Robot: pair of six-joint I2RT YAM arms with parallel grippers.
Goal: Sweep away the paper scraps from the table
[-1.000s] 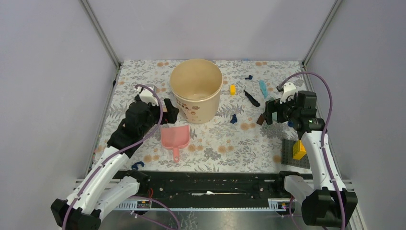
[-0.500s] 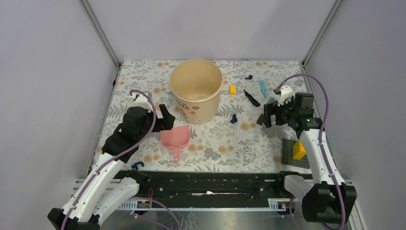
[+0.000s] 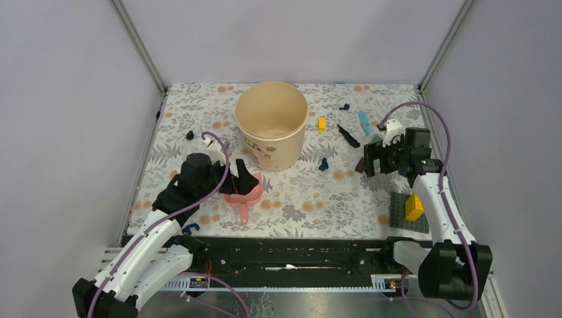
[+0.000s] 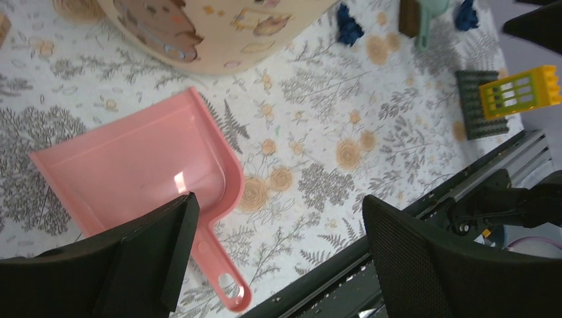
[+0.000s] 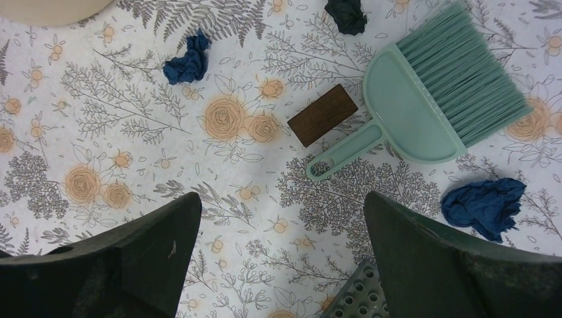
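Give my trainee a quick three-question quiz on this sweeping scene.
1. True or false: the left gripper holds the dustpan.
2. Which tool lies nearest the right gripper? A brush, B dustpan, C bucket.
3. How many scraps show in the right wrist view?
Key: 1 false, it is open above the dustpan; 2 A; 3 three.

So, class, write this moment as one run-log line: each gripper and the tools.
left gripper open, above pink dustpan | right gripper open, above green brush | paper scraps on table, unswept | nothing held
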